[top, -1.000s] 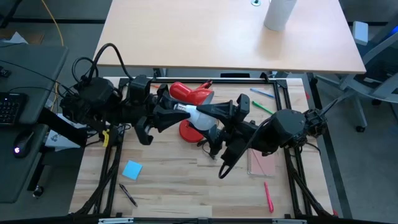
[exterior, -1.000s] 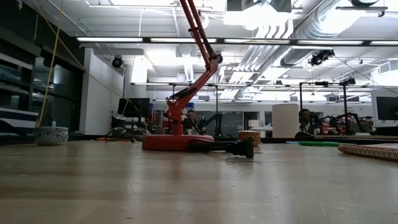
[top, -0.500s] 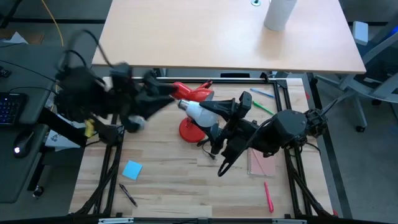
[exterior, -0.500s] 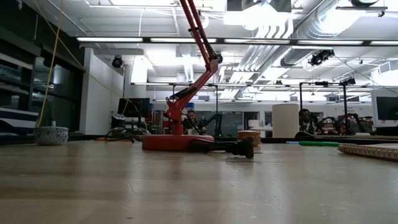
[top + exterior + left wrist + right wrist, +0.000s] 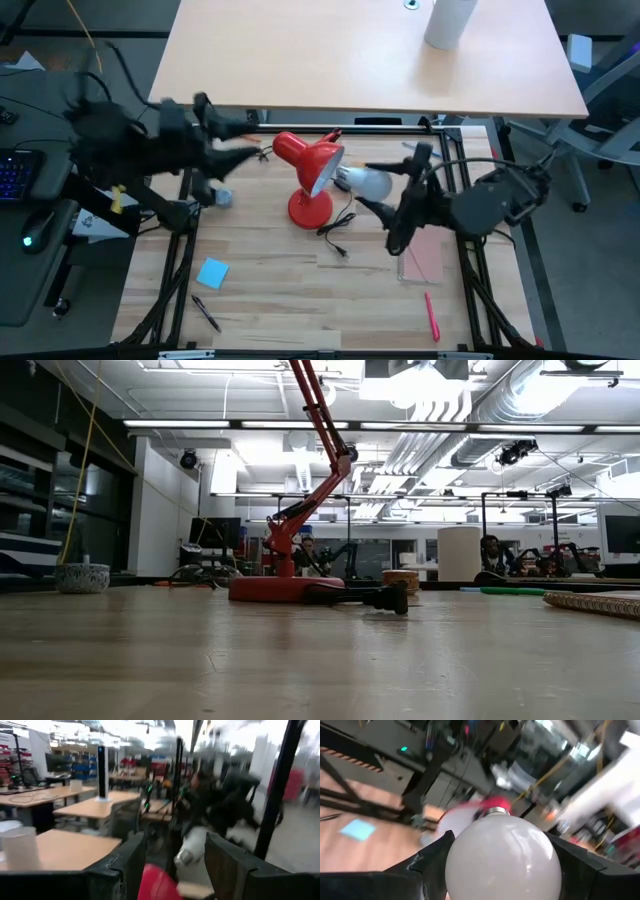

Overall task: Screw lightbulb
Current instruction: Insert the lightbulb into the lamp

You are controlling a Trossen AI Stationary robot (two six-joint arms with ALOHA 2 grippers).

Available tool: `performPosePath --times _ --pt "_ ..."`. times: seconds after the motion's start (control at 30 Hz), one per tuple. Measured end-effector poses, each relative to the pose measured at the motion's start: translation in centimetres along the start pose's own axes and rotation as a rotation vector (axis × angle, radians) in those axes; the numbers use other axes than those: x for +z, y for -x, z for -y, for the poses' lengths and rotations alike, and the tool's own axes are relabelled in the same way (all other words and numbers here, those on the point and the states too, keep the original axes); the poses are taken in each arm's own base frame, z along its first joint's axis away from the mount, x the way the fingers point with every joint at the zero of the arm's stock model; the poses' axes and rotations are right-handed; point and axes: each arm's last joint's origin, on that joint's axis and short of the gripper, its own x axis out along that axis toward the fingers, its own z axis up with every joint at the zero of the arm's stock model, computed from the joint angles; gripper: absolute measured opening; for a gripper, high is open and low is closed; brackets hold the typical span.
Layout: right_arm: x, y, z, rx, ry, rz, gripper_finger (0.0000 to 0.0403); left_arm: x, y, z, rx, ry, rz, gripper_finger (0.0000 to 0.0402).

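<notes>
We found the right claw (image 5: 385,185) clamped on the lightbulb (image 5: 366,182), held above the worktop (image 5: 270,290) just beside the open mouth of the red lamp's shade (image 5: 308,160). In the right wrist view the lightbulb (image 5: 502,855) sat between both dark fingers (image 5: 432,857), its metal screw base pointing away toward a red blur. The left claw (image 5: 235,140) hung apart from the shade, near the worktop's far left edge, its fingers (image 5: 125,862) spread and gripping nothing. The lamp's base (image 5: 308,209) rested on the worktop.
</notes>
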Motion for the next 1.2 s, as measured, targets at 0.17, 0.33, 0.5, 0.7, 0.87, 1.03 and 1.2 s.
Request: performPosePath --times 0.17,0.33,0.5,0.7,0.87,1.03,1.2 --pt "-1.9 1.3 -1.4 0.049 -0.168 -0.138 0.0264 -3.2 -0.5 -0.6 0.052 -0.047 -0.098 0.0181" --pt "-3.5 1.9 -3.6 0.019 -0.301 -0.267 0.0264 -6.2 0.5 -2.4 0.100 0.036 -0.068 0.0181" --pt "-4.0 2.4 -5.6 -0.140 -0.383 -0.248 0.0263 -9.0 2.6 -4.7 0.146 0.147 0.098 0.0181" --pt "-3.8 1.9 -7.5 -0.275 -0.507 -0.154 0.0263 -13.3 3.1 -5.8 0.085 0.359 0.196 0.0181" --pt "-3.9 0.6 -8.7 -0.291 -0.591 -0.167 0.0263 -15.1 2.8 -5.7 0.043 0.445 0.213 0.0181" --pt "-3.1 -0.9 -8.6 -0.200 -0.592 -0.203 0.0263 -14.8 2.7 -5.6 0.010 0.438 0.241 0.0181" --pt "-0.3 -4.2 -7.3 0.086 -0.485 -0.104 0.0263 -14.2 3.2 -6.1 -0.005 0.429 0.279 0.0181"
